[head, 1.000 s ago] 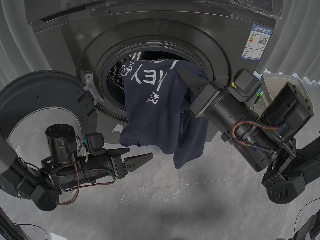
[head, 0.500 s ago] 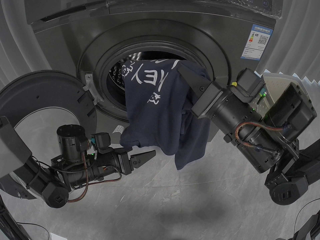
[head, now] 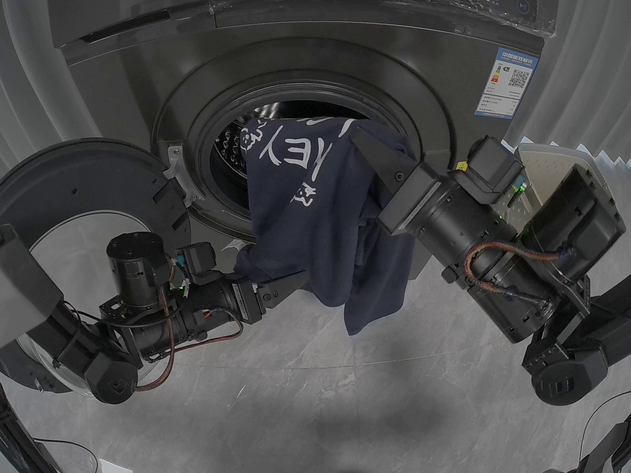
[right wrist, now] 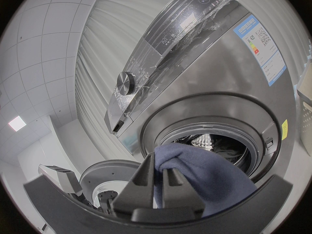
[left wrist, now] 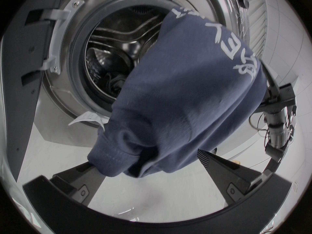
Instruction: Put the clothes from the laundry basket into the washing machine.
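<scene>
A navy sweatshirt (head: 315,211) with white print hangs in front of the washing machine's round opening (head: 227,159), its top edge at the rim and its hem near the floor. My right gripper (head: 360,138) is shut on the cloth's upper right part; the right wrist view shows the fingers (right wrist: 152,179) pinched on navy fabric (right wrist: 208,176). My left gripper (head: 289,282) is open at the garment's lower left hem. The bunched hem (left wrist: 130,153) lies between its spread fingers (left wrist: 227,169). Dark clothes (left wrist: 112,82) lie inside the drum.
The machine's door (head: 85,185) stands swung open at the left, just behind my left arm. A white laundry basket (head: 559,159) sits to the right of the machine, behind my right arm. Grey floor (head: 328,395) spreads below.
My left gripper has moved forward, from open floor to the sweatshirt's lower hem, which now sits between its fingers. My right arm and the hanging garment have barely shifted.
</scene>
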